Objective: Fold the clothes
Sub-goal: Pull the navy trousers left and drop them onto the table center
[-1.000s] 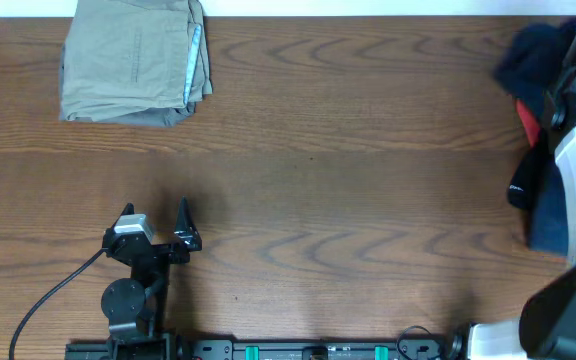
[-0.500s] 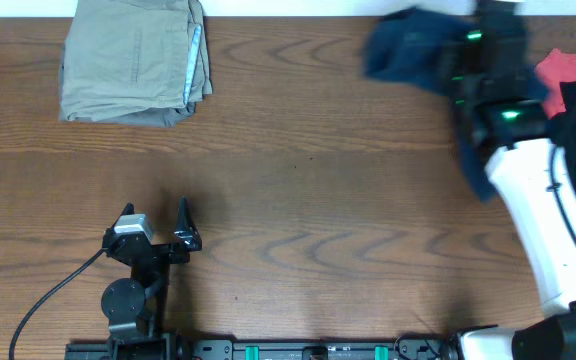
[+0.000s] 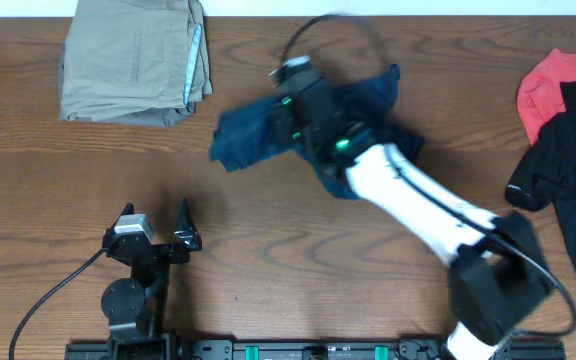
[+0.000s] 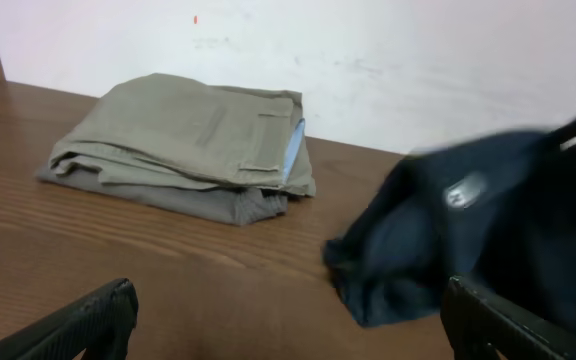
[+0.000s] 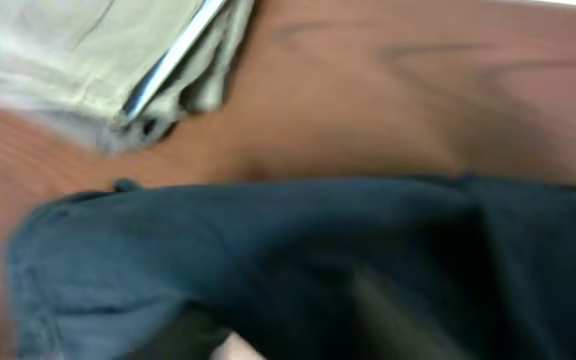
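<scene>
Right claw: the right gripper sits over the middle of the table on top of the dark cloth; its fingers are lost in blur and fabric, so I cannot tell whether they are apart or clamped.
Left claw: the left gripper is near the front-left edge with its fingers spread wide and nothing between them, well apart from every garment.
Task item: the navy shorts lie bunched and crumpled at centre-back of the table, under and around the right gripper, one end spilling left and another reaching toward the far edge.
Nearby, left: a folded khaki garment with a pale blue edge rests in the back-left corner, near the shorts but not touching them.
Nearby, right: a red garment and a black garment lie together at the right edge, the black overlapping the red.
In the way: the right arm's white link crosses over the shorts' right side and hides it from overhead.
Cable: a black cable curves from the left arm to the front edge.
Surface: a brown wood-grain table.
Room: a plain white wall stands behind the table.
</scene>
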Robot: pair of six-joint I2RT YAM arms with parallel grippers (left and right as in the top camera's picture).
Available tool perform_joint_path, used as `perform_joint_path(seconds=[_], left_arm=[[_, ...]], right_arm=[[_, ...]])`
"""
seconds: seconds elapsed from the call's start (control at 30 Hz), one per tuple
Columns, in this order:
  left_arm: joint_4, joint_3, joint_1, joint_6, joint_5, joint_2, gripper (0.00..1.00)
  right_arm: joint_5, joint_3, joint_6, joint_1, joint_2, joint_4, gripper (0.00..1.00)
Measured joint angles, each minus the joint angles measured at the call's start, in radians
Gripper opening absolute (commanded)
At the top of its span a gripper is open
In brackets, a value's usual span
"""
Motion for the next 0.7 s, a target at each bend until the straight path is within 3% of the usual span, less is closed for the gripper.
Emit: perform_joint_path(seconds=[0.13,0.33,0.7], left_arm=[[0.000,0.000,0.000,0.000,0.000,0.000,0.98],[0.000,0.000,0.000,0.000,0.000,0.000,0.98],[0.000,0.000,0.000,0.000,0.000,0.000,0.98]], right_arm=[[0.029,0.000,-0.012,0.034,0.019,0.008,0.99],[0.123,0.000,-0.019,-0.020,-0.049,-0.123,0.99],[0.064,0.013,-0.019,-0.369,-0.325,-0.447,0.99]])
